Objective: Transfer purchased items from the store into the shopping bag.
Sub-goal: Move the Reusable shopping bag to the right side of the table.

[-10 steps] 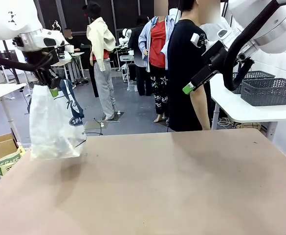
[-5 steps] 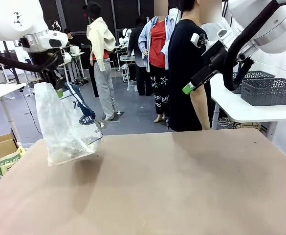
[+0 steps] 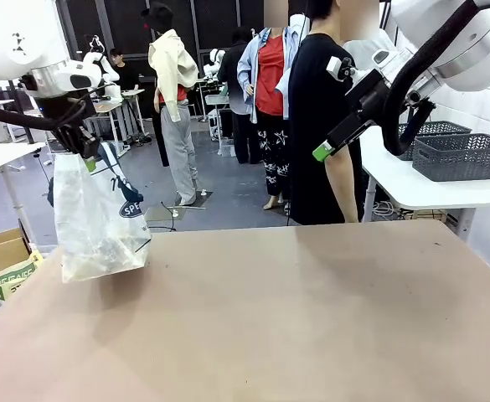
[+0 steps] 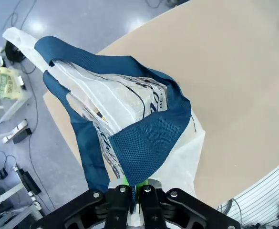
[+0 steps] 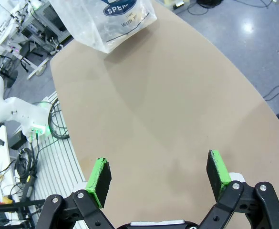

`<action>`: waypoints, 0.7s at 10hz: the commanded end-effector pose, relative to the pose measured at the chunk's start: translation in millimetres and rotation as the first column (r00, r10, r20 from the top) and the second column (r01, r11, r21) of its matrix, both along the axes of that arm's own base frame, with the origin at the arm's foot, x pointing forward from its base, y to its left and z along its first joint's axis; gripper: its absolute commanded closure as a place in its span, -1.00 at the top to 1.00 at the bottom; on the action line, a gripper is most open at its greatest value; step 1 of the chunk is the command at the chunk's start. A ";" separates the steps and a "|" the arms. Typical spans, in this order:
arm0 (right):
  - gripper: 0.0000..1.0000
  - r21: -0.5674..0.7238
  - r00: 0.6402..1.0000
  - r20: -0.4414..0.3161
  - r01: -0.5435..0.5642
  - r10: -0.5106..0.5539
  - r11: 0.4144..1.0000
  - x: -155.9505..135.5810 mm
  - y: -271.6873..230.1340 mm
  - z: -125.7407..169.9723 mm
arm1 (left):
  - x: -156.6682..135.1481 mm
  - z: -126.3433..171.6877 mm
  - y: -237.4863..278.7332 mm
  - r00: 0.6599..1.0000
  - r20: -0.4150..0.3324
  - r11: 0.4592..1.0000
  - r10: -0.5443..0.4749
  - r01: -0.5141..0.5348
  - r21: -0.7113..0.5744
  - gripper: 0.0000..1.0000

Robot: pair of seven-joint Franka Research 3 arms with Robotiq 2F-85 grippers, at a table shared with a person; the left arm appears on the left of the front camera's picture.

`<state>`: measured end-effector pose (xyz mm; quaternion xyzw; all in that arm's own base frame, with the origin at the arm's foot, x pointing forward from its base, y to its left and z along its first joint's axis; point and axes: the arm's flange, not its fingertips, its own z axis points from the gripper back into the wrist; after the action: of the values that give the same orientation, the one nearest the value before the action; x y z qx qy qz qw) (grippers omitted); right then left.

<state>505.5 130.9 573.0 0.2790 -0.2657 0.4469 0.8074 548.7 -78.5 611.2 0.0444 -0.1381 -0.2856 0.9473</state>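
**Bag hanging from my left claw at the table's left edge**

My left claw (image 3: 87,151) is pressed together on the navy strap handle (image 4: 146,143) of the shopping bag (image 3: 94,218), and the bag hangs from it in the air. From the front I see it at the left edge of the table (image 3: 312,318), near the far left corner, its bottom hanging just over the tabletop; I cannot tell whether it touches the surface. The bag is translucent whitish plastic with a round dark logo (image 3: 131,208) on the side turned toward the middle of the table. Some pale yellowish shapes, the purchased items (image 3: 94,255), sit low inside it; I cannot make out what they are.

Along my left fingers, the mesh strap spreads out in a wide loop from the closed fingers, with the bag's white plastic bunched below it.

My right claw (image 3: 322,152) is spread wide and holds nothing. It is raised over the far right part of the table, in front of a person in black (image 3: 316,109) standing at the far edge. Its wrist camera looks down between the two green pads (image 5: 101,175) at bare tabletop, with the bag at the opposite end.

A dark grey basket (image 3: 461,156) stands on a white side table (image 3: 412,188) beyond the far right corner.
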 end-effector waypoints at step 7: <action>1.00 -0.002 1.000 -0.006 -0.007 0.007 1.000 0.2 0.5 1.4 | -16.6 -23.7 60.3 0.996 0.085 0.991 -0.039 0.027 0.131 -1.00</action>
<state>505.4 131.1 573.0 0.2791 -0.2656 0.4471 0.8073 543.9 -23.8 585.5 0.0928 -0.1424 -0.3106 0.9352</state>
